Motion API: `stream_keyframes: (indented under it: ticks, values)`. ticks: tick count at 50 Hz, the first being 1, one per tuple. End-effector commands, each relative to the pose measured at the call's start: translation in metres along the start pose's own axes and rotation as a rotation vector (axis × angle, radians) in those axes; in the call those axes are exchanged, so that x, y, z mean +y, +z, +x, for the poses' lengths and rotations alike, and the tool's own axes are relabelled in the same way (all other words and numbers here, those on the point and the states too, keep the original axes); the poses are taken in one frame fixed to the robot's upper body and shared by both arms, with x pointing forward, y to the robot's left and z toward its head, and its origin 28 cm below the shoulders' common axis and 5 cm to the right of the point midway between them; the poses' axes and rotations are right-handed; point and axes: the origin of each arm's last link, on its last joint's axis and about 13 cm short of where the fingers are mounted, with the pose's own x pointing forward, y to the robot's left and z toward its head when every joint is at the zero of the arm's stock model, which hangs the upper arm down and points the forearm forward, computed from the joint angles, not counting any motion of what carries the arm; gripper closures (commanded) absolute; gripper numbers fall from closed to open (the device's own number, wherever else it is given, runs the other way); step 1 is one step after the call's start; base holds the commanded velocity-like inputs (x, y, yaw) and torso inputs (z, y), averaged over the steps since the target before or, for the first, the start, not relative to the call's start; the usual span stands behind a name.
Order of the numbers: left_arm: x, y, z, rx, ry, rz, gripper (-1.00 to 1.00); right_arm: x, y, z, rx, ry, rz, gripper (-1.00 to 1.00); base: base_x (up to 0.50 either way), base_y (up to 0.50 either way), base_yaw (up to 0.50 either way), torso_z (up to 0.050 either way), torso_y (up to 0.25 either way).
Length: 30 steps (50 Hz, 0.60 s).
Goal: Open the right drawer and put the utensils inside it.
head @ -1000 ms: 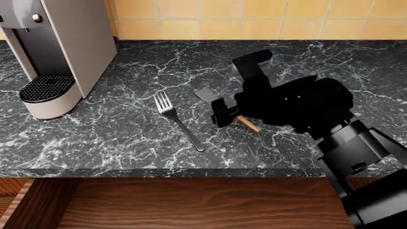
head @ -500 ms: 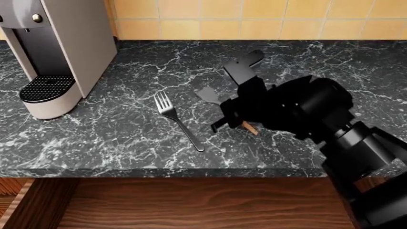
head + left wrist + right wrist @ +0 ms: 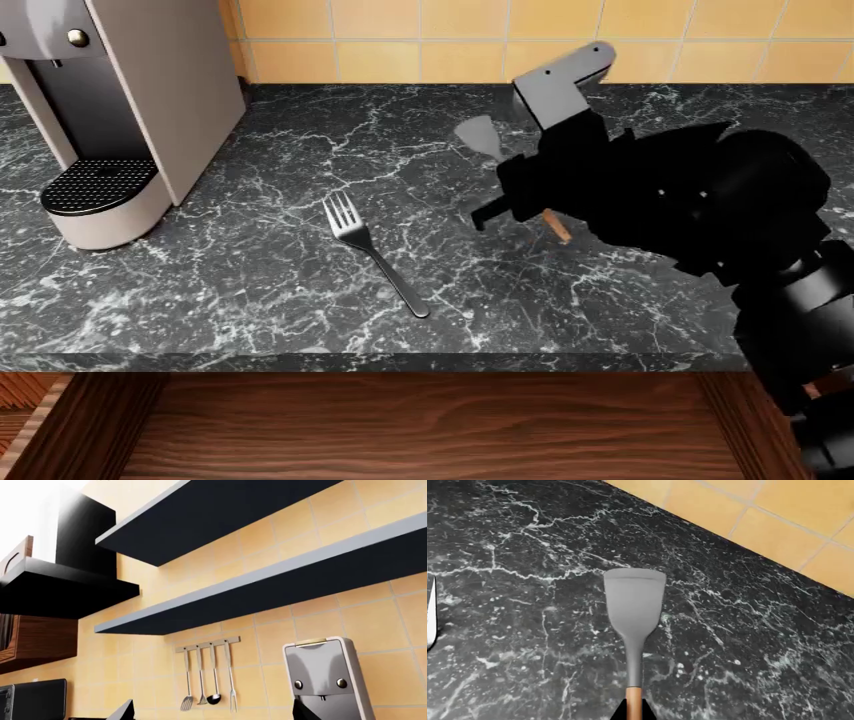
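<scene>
The black marble counter (image 3: pixel 240 270) runs the width of the room under a wall of yellow tiles (image 3: pixel 400 40); along its near edge the right drawer (image 3: pixel 400 430) stands pulled open, its reddish wood-grain bottom bare. At the far left of the counter sits a grey coffee machine (image 3: pixel 120 110) with a round drip grate at its foot. The right arm (image 3: pixel 747 230), bulky and black, reaches in from the right and hangs over the counter's middle; the right gripper (image 3: pixel 531 205) is clamped on the wooden handle of the spatula (image 3: pixel 478 133), whose flat grey head points up and away toward the tiles, lifted off the stone; from the right wrist camera the spatula (image 3: pixel 634 605) stands straight out from the fingers, head clear above the marble, handle end hidden in the grip. The fork (image 3: pixel 374 255) lies flat on the counter just left of the gripper, tines toward the wall, touching nothing. The left gripper shows only its fingertips, at the bottom edge of the left wrist view; its camera looks up at dark shelves (image 3: pixel 267 580), a rail of hanging utensils (image 3: pixel 207 677) and the coffee machine (image 3: pixel 327 680).
</scene>
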Motion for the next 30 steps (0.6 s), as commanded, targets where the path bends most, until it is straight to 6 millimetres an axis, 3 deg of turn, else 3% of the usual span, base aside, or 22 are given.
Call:
stream_keyframes:
  ticks: [1,10,22,30]
  values:
    - [0.001,0.003,0.002,-0.010,-0.004,-0.005,-1.00,-0.015,0.011,-0.044,-0.090,-0.130,-0.039,1.00,0.00,0.00,0.00,0.000,0.000]
    - [0.001,0.004,0.004,-0.015,-0.008,-0.012,-1.00,-0.016,-0.011,-0.086,-0.090,-0.129,-0.111,1.00,0.00,0.00,0.00,0.000,0.002]
    - [0.001,0.006,0.005,-0.018,-0.007,-0.020,-1.00,-0.014,-0.039,-0.127,-0.096,-0.104,-0.147,1.00,0.00,0.00,0.00,0.000,0.000]
    - [0.002,0.007,0.006,-0.020,-0.007,-0.021,-1.00,-0.006,-0.054,-0.167,-0.143,-0.023,-0.138,1.00,0.00,0.00,0.00,0.000,0.000]
